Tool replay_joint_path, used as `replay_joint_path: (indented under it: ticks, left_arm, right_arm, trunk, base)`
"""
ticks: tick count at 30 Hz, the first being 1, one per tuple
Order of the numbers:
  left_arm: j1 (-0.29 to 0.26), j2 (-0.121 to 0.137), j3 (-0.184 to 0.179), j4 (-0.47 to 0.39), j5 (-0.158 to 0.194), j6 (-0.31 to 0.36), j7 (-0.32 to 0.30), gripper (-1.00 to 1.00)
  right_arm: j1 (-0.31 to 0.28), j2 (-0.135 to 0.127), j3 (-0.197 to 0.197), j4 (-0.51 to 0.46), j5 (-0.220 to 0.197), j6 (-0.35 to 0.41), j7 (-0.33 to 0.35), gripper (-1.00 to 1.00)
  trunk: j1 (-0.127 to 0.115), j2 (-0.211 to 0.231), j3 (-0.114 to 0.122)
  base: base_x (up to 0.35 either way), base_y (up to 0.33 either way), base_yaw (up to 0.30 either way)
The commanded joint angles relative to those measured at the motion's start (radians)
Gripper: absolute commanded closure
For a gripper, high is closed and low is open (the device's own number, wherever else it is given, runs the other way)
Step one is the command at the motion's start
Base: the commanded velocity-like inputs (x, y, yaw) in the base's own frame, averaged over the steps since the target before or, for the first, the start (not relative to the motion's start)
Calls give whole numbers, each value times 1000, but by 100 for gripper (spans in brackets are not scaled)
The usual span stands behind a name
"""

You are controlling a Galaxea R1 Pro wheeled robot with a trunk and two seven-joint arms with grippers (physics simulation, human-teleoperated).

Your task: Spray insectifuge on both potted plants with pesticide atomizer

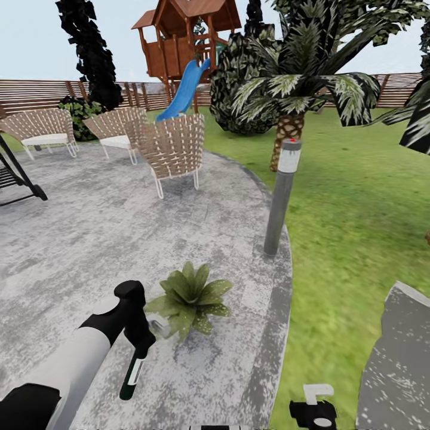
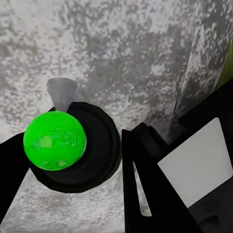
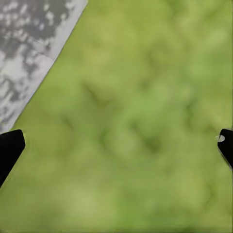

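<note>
So the left claw (image 1: 138, 334) sits low over the round gravel patio (image 1: 89, 239), clamped on the pesticide atomizer (image 1: 132, 375). The bottle hangs down from the claw, dark body with its white label facing the head camera, and its white spray head is up by the claw, pointing toward the plant. In the left wrist view the atomizer (image 2: 77, 145) is seen end-on as a dark round shape with a bright green ball on it, black fingers (image 2: 145, 189) tight on either side.

One potted plant (image 1: 190, 297) sits just beside the claw on its right, leaves almost touching the spray head. Past the plant stands a grey post lamp (image 1: 281, 197) at the patio's curved edge, where gravel meets lawn (image 1: 352, 215). Plenty of bare gravel ahead and to the left of the claw; the wicker chairs (image 1: 173, 146) are well off at the far side, and a palm (image 1: 289, 119) rises on the grass beyond the lamp.

The right claw (image 1: 313, 412) hangs low over the grass, with a grey stepping stone (image 1: 397, 358) near it on its right. In its wrist view, its fingertips (image 3: 9, 148) are wide apart over blurry green, gripping nothing.
</note>
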Motion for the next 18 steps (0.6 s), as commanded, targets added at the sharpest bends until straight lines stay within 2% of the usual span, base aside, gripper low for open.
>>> replay_joint_path:
  ticks: [1,4,10,15,17,18]
  left_arm:
    - [0,1,-5,-1,-6,10,-9,100]
    - [0,0,-6,0,-7,10,-9,100]
    - [0,0,-5,0,-5,10,-9,100]
    - [5,0,-6,2,-5,10,-9,100]
    - [30,-3,-6,1,-3,10,-9,100]
    - [43,-8,-5,2,13,10,-1,100]
  right_arm:
    - [-1,0,8,2,-9,-13,-3,-100]
    - [-1,-1,9,10,-9,-47,-4,-100]
    - [-1,-1,7,20,-10,-51,-4,-100]
    - [-1,-6,6,21,-10,-52,-5,-100]
    - [-1,-11,6,21,-10,-52,-5,-100]
    - [-1,-13,5,21,-10,-52,-5,-100]
  trunk:
    - [0,0,-1]
    - [0,0,-1]
    - [0,0,-1]
    - [0,0,-1]
    - [0,0,-1]
    - [0,0,-1]
  base:
    - [-56,279,0]
    - [-15,297,0]
    - [108,293,-19]
    - [136,139,-262]
    - [20,16,-297]
    - [6,5,-299]
